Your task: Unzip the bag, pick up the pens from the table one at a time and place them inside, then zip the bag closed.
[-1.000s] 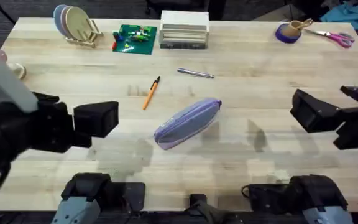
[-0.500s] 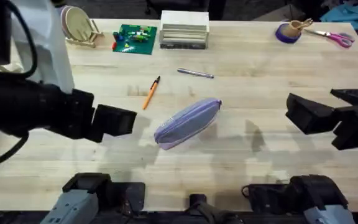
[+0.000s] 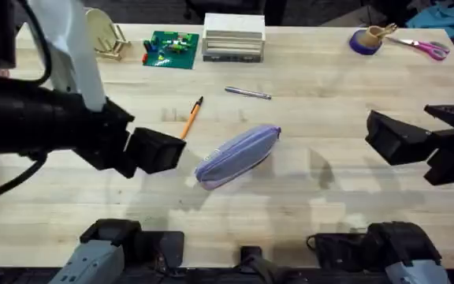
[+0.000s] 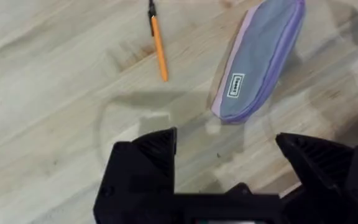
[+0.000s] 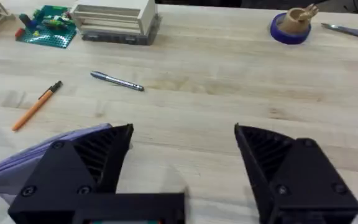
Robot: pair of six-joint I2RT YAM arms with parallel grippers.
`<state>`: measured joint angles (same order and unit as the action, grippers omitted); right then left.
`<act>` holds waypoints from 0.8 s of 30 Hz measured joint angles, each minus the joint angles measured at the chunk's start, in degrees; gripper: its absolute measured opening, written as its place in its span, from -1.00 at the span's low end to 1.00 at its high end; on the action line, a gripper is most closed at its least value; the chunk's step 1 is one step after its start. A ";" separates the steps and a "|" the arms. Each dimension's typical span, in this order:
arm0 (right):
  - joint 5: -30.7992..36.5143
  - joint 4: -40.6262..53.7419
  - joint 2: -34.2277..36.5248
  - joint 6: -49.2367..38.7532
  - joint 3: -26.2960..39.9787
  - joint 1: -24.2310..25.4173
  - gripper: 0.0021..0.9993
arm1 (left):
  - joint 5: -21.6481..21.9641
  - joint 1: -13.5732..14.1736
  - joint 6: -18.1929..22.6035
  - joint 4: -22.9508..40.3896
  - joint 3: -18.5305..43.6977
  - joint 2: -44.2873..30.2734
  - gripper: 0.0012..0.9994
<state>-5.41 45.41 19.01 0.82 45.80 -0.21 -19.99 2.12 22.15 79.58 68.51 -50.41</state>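
The bag (image 5: 39, 155) sits partly behind the right end effector (image 5: 182, 165) in its wrist view, one end cut off at the edge; its zipper is discernible; the scissors (image 5: 353, 31) run off the frame.

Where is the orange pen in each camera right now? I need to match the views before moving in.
Overhead: the orange pen lies on the table, up and left of the bag, its black end pointing away from the arms' bases.
Left wrist: the pen lies beside the bag, apart from it.
Right wrist: the pen lies beyond the bag.
Shared landmark: the bag, close by the pen in all three.
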 joint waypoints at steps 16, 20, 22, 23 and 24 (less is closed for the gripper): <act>0.26 -0.19 0.02 0.00 0.02 0.00 1.00 | 0.10 15.71 0.44 -4.66 0.00 -8.84 0.99; 0.44 -0.63 0.00 -0.05 0.02 0.00 1.00 | 0.99 18.88 0.46 -4.81 0.00 -13.58 0.99; 0.60 -1.21 0.02 -0.31 0.02 0.00 1.00 | 1.42 20.37 0.46 -4.81 0.00 -15.22 0.99; 0.66 -1.54 0.02 -0.46 0.02 0.00 1.00 | 1.60 21.08 0.44 -4.81 0.00 -15.87 0.99; 0.68 -1.79 0.01 -0.57 0.02 0.00 1.00 | 1.73 21.84 0.45 -4.81 0.00 -16.56 0.99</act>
<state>-4.73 43.62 19.02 0.25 45.82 -0.21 -18.26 23.96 22.60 74.76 68.51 -66.98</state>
